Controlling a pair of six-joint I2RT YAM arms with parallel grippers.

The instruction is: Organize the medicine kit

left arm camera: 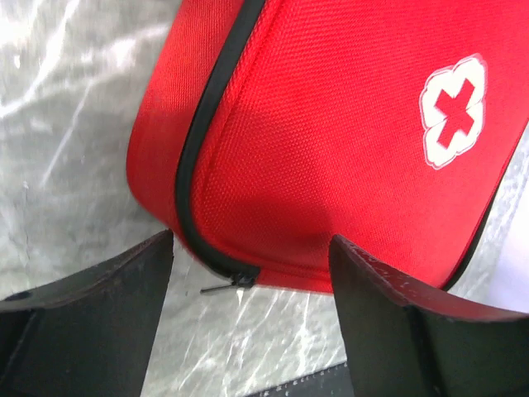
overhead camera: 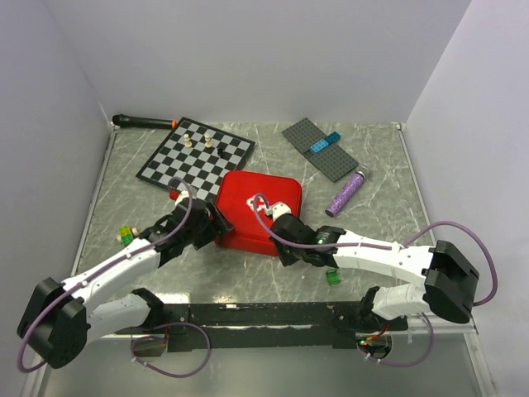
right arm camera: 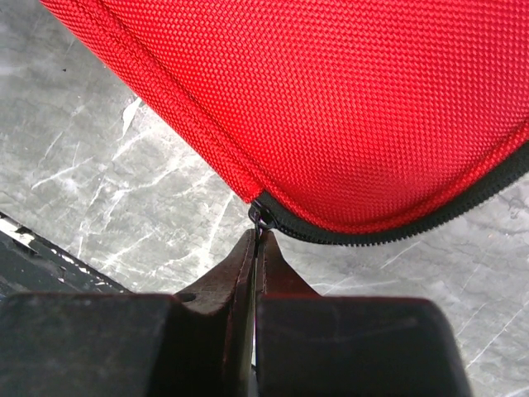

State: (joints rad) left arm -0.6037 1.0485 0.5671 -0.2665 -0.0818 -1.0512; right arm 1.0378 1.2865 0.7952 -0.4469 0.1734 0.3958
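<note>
The medicine kit (overhead camera: 258, 211) is a red fabric case lying flat on the marble table, its zip line black and open by my right gripper. In the right wrist view my right gripper (right arm camera: 260, 237) is shut on a small black zipper pull (right arm camera: 263, 220) at the kit's (right arm camera: 331, 99) near corner. My left gripper (left arm camera: 252, 248) stands open at the kit's (left arm camera: 331, 149) left corner, its fingers (left arm camera: 116, 289) either side of a second zipper pull (left arm camera: 225, 285) without touching it. A white patch with a red cross (left arm camera: 450, 112) shows on the lid.
A chessboard (overhead camera: 196, 153) with a few pieces lies behind the kit. A grey baseplate (overhead camera: 321, 147) with a blue brick (overhead camera: 322, 144) and a purple glitter tube (overhead camera: 346, 192) are at the back right. Small green objects (overhead camera: 126, 235) (overhead camera: 333, 277) sit near each arm. A black stick (overhead camera: 145, 122) lies along the back wall.
</note>
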